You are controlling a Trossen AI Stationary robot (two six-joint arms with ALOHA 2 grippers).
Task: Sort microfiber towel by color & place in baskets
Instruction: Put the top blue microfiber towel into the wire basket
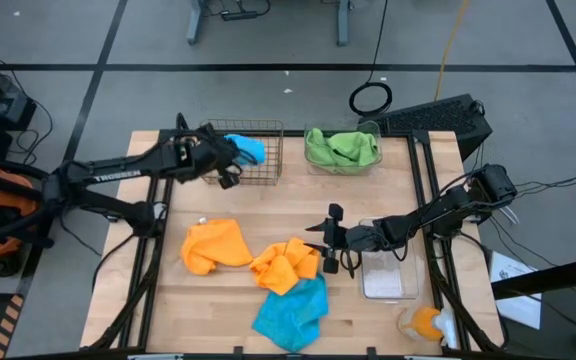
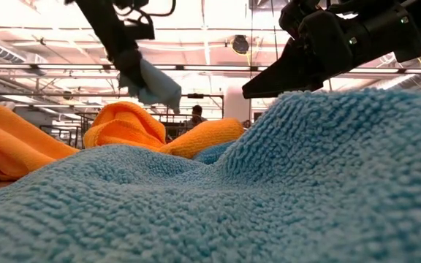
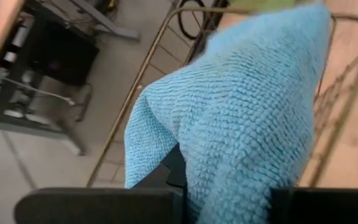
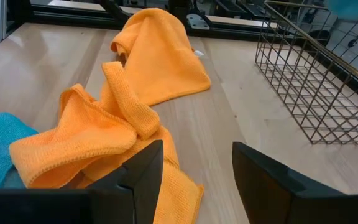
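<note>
High view: the left tool point(image 1: 230, 160) pinches a blue towel point(image 1: 249, 150) over the wire basket point(image 1: 268, 170). Well away from the basket, the right tool point(image 1: 326, 238) hovers spread beside an orange towel point(image 1: 286, 266).

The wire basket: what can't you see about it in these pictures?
- Wire basket floor: in the high view, the left pincer and its blue towel cover part.
- Left wrist view: the blue towel hides most of the basket.
- Low view: the orange towels block most of the basket.
</note>
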